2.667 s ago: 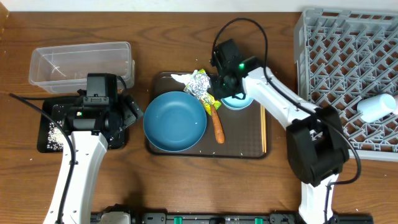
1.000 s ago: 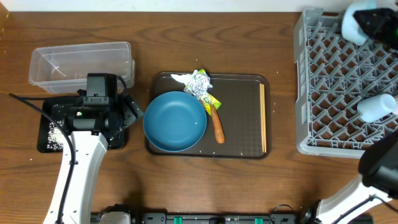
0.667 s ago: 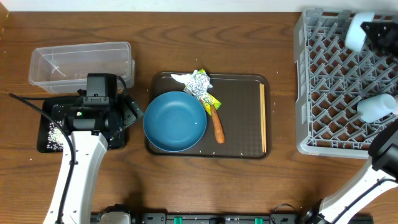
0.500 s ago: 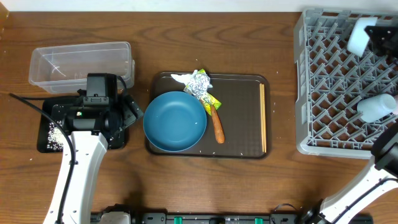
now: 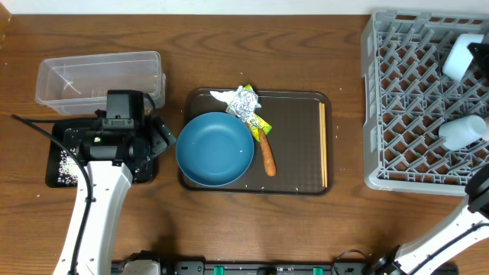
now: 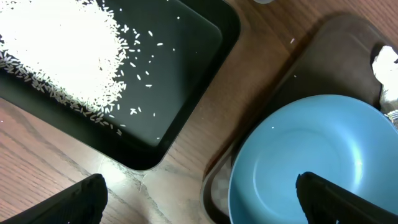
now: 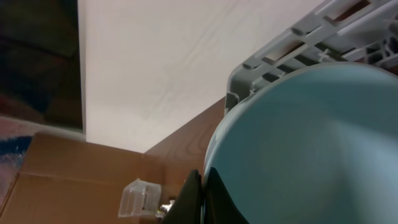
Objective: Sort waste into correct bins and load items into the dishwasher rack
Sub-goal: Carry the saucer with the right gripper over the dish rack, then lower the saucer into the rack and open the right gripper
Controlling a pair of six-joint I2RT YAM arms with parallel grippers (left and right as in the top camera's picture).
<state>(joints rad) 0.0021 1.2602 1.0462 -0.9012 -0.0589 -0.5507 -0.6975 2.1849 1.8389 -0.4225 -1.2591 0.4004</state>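
Note:
My right gripper (image 5: 480, 53) is shut on the rim of the small pale-blue bowl (image 5: 461, 58) and holds it over the far right of the grey dishwasher rack (image 5: 416, 99). In the right wrist view the bowl (image 7: 298, 143) fills the lower right of the frame, with the fingers (image 7: 200, 194) pinching its edge. My left gripper (image 5: 155, 140) is open and empty above the gap between the black tray (image 5: 57, 145) with rice (image 6: 56, 50) and the large dark-blue bowl (image 5: 215, 149). The carrot stick (image 5: 267, 158), foil (image 5: 246, 103), wrapper (image 5: 258, 122), paper scrap (image 5: 221, 95) and chopsticks (image 5: 323, 145) lie on the brown tray (image 5: 298, 153).
A clear tub (image 5: 99, 80) stands behind the black tray at the left. A white cup (image 5: 462, 131) lies in the rack near its right side. A few rice grains lie on the brown tray's front.
My right gripper has carried the pale-blue bowl from the brown tray to the rack and moved it toward me and right over the rack. The left arm has not moved.

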